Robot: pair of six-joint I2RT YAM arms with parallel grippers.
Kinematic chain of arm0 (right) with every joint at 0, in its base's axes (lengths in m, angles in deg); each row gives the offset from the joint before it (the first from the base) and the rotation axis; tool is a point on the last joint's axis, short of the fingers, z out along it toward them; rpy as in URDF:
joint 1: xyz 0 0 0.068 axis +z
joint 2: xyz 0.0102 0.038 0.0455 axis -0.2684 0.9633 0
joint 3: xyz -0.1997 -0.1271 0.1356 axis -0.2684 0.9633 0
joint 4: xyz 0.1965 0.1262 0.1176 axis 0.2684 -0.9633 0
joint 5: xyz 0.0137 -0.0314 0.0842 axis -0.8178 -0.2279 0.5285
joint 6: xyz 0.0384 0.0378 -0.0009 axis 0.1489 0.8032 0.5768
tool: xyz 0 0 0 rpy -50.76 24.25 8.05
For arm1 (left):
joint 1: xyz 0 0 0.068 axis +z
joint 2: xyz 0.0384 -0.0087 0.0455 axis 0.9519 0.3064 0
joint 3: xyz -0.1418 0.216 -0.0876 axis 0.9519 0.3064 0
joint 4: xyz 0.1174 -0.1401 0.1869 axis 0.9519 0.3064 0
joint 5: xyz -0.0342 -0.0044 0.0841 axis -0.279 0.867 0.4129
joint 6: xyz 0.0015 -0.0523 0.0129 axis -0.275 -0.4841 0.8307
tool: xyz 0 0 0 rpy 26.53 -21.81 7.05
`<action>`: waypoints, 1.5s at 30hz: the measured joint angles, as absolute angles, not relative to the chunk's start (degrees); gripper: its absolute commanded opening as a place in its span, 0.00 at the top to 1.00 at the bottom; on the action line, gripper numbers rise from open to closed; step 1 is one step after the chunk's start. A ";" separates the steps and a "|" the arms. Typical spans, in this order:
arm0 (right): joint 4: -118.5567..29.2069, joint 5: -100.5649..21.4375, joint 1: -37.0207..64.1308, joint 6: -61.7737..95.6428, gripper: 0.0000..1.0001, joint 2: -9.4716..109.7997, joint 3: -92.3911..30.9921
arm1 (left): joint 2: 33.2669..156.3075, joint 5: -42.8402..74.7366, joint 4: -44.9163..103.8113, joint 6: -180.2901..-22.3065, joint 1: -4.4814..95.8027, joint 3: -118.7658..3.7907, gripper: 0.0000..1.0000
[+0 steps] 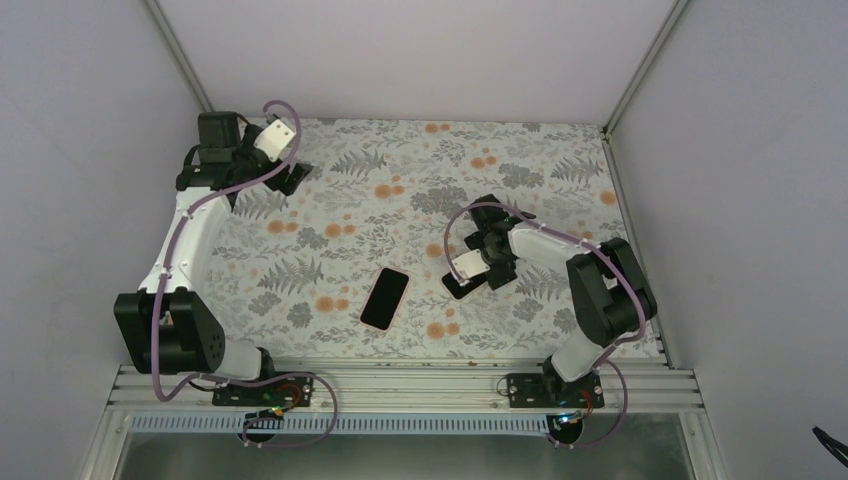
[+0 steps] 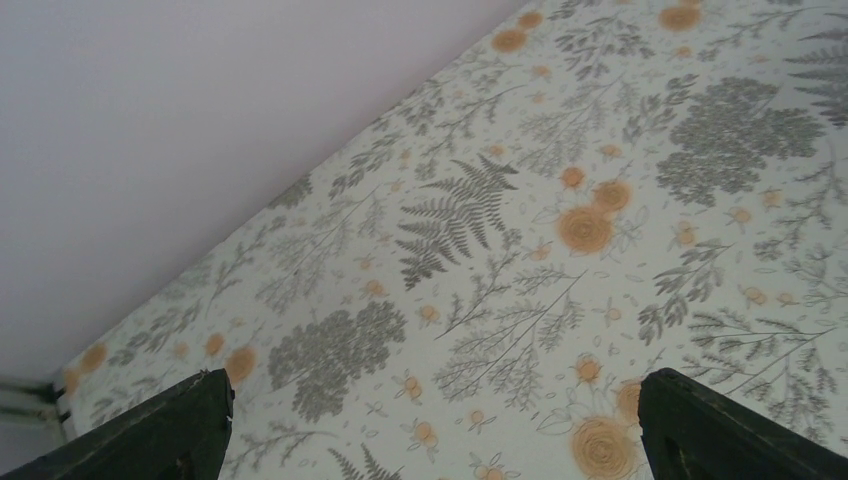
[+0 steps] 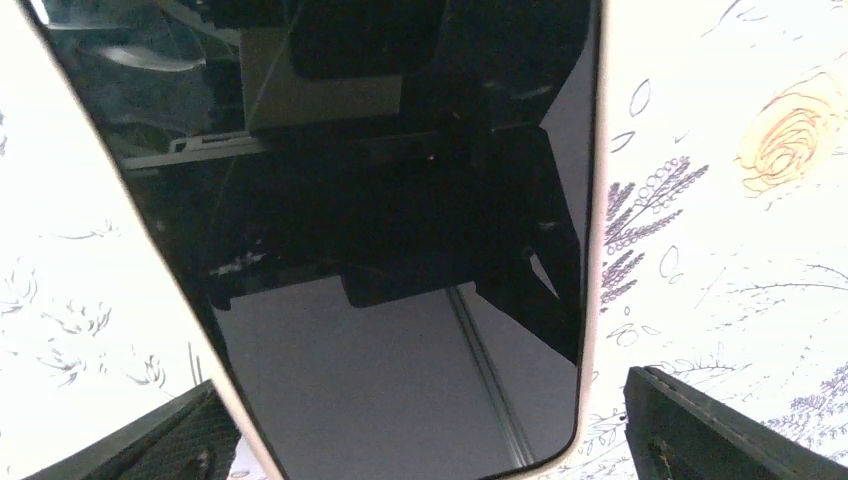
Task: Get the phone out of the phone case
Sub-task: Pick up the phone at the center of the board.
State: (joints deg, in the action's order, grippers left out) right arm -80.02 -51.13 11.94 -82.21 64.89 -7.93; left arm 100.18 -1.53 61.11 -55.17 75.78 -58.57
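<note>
Right gripper (image 3: 422, 400) wide open, its 2 fingers straddling the phone (image 3: 400, 250), which lies screen-up on the bench (image 1: 540, 160) right of centre; we see no grip on it. Pink-rimmed case (image 1: 385, 298) lies flat to its left, apart. Left gripper (image 2: 430, 440) open, empty, at the far-left corner.

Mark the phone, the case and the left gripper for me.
Phone (image 3: 400, 250): right wrist view, middle of its dark screen.
Case (image 1: 385, 298): top view, its centre.
Left gripper (image 2: 432, 405): left wrist view, midway between its fingertips.
</note>
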 measured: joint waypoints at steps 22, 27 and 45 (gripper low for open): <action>-92.72 -49.45 12.15 -82.37 0.15 76.46 -21.54 | 102.10 -2.77 66.93 -53.62 70.77 -60.52 0.00; -91.63 -49.66 12.11 -78.80 0.27 75.60 -20.43 | 102.65 -2.77 68.37 -53.08 69.96 -60.89 0.00; -69.62 -38.71 12.72 -62.46 0.39 60.33 -9.24 | 140.06 -18.27 98.16 -59.96 56.00 -102.79 0.00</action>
State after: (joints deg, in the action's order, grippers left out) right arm -69.62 -38.71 12.72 -62.46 60.33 -9.24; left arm 140.06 -18.27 98.16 -59.96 56.00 -102.79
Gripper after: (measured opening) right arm 0.766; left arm 0.999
